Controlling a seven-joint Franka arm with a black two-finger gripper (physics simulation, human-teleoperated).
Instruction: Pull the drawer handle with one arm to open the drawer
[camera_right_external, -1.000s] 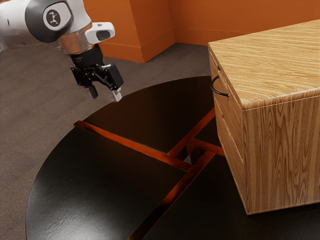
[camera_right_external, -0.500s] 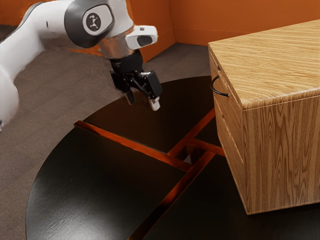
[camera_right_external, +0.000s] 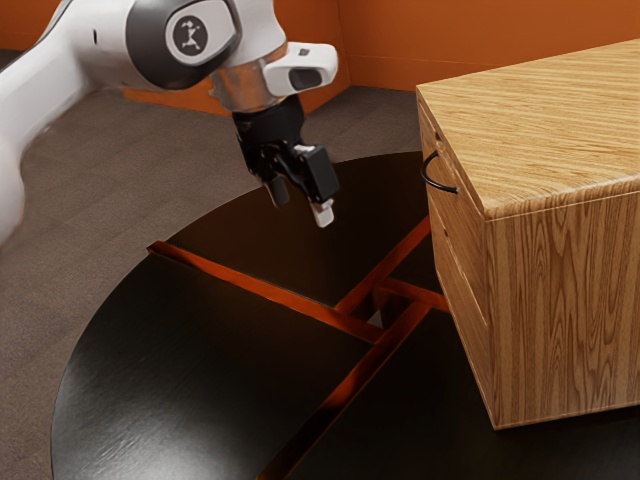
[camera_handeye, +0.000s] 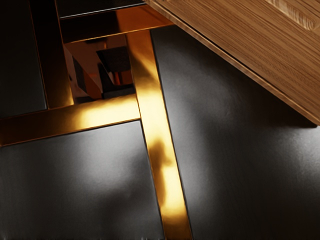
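Jaws spread, empty, over the table's (camera_right_external: 200, 380) middle. Drawer handle (camera_right_external: 425, 180) on the wooden cabinet's (camera_right_external: 540, 150) top drawer lies well apart toward exterior view's right, roughly level. The reach likely goes that way.

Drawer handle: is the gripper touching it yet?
Apart. The exterior view shows the open gripper in the air above the round table, with bare tabletop between it and the drawer handle on the wooden cabinet.

The shut wooden drawer (camera_right_external: 448, 205) carries a black curved handle (camera_right_external: 434, 175).
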